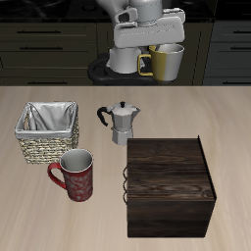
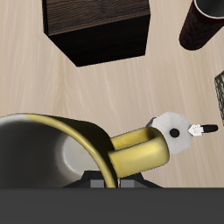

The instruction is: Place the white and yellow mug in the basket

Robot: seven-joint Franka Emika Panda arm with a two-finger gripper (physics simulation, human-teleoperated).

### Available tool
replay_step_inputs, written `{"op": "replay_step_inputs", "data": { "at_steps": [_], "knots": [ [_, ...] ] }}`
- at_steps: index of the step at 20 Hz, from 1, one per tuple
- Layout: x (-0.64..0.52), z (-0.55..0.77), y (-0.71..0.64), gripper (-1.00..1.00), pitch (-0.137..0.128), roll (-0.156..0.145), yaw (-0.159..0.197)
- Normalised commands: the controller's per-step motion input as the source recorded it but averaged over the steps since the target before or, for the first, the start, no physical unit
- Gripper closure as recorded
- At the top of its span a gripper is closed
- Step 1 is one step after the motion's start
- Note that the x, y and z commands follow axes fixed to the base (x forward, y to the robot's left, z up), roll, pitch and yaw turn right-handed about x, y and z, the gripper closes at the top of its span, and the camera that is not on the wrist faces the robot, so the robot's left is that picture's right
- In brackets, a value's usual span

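My gripper (image 1: 147,54) is shut on the white and yellow mug (image 1: 168,62) and holds it high in the air over the back of the table. In the wrist view the mug (image 2: 48,153) fills the near field, with its yellow handle (image 2: 140,150) sticking out. The fingertips show at the bottom of that view, one on each side of the mug's rim. The wicker basket (image 1: 47,144) with white lining stands on the table, nearer the front edge than the mug and off to one side. Only its edge shows in the wrist view (image 2: 219,94). Nothing shows inside the basket.
A silver moka pot (image 1: 123,124) stands on the table between basket and gripper, and shows in the wrist view (image 2: 175,131). A dark red mug (image 1: 75,175) stands in front of the basket. A dark wooden box (image 1: 170,184) sits near the front edge.
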Motion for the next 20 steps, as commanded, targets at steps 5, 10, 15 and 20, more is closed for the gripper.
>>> {"op": "replay_step_inputs", "data": {
  "at_steps": [5,10,15,20],
  "knots": [
    [0.15,0.19,-0.56,1.0,0.056,0.038,-0.019],
    [0.27,0.11,-0.59,1.0,0.04,0.048,0.068],
    [0.2,0.04,-0.5,1.0,0.052,0.016,-0.005],
    [0.02,0.14,-0.56,1.0,-0.041,-0.027,-0.017]
  ]
}}
